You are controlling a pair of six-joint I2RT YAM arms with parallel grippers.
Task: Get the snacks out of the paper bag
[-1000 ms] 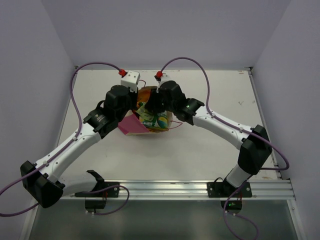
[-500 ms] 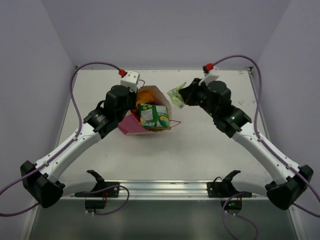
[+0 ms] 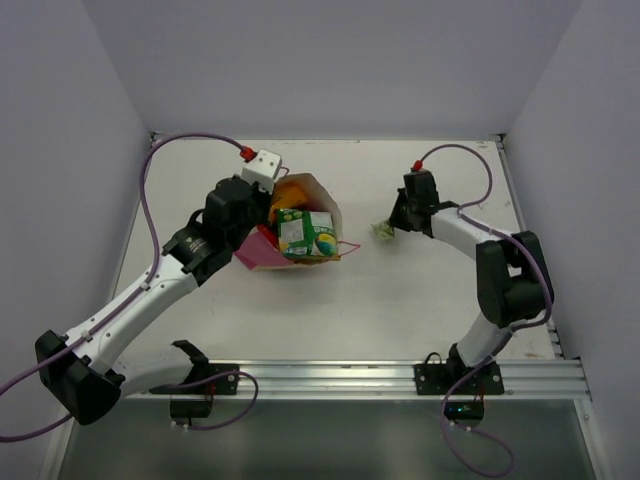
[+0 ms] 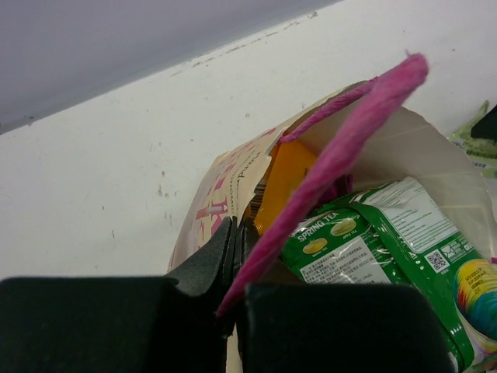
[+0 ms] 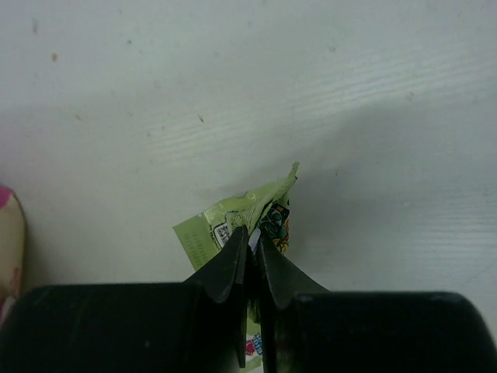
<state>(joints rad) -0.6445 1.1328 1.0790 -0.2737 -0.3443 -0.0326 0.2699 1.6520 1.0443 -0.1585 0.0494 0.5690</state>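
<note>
The paper bag (image 3: 320, 193) stands upright at mid-table, mouth facing up. A green packet (image 3: 305, 232) and an orange packet (image 3: 289, 194) show in its mouth. My left gripper (image 3: 268, 207) is shut on the bag's rim beside the pink cord handle (image 4: 342, 148). The left wrist view shows the bag's wall (image 4: 225, 179), the green packet (image 4: 388, 233) and the orange one (image 4: 283, 179). My right gripper (image 3: 388, 228) is shut on a yellow-green packet (image 5: 203, 233), held low at the table to the right of the bag. The other snacks are hidden.
White table (image 3: 420, 300) with purple walls at the back and sides. A metal rail (image 3: 330, 375) runs along the near edge. The bag's pink corner (image 5: 6, 225) shows at the left edge of the right wrist view.
My right gripper pulled the yellow-green packet out of the bag, swung right and came down to the table beside the bag. The left gripper stayed holding the bag.
</note>
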